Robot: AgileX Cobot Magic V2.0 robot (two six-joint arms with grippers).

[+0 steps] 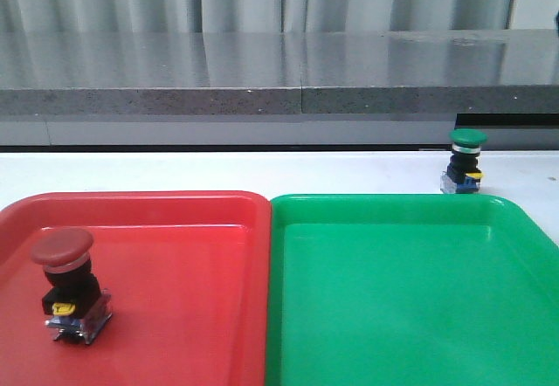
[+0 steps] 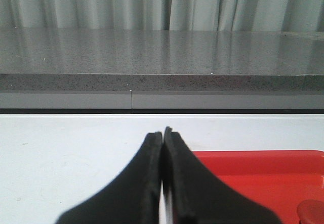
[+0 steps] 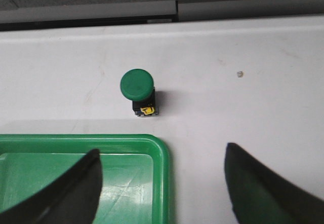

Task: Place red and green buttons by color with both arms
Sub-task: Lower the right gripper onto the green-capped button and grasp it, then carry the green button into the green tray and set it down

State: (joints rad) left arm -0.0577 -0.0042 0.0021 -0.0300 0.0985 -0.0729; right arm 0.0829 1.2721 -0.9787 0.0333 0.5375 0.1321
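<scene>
The red button (image 1: 70, 286) already stood upright inside the red tray (image 1: 175, 220), toward its near left part, so that half of the sorting looked done. The green button (image 1: 465, 161) was not yet placed: it sat upright on the white worktop (image 1: 218, 172), just beyond the far right corner of the green tray (image 1: 393, 281) and outside its rim.

In the left wrist view the left gripper (image 2: 163, 133) had its fingers pressed together with nothing between them, poised over the worktop beside the red tray's edge; a sliver of the red cap showed at the corner of that view. In the right wrist view the right gripper (image 3: 162, 158) had its fingers spread wide and empty, hanging above the green tray's corner with the green button ahead of the gap and a little off toward one finger.

The step in hand seemed to be the approach to the green button. The next move would call for the right arm to advance and centre the cap between its fingers, lower, close on the body, then lift it over the rim into the green tray
</scene>
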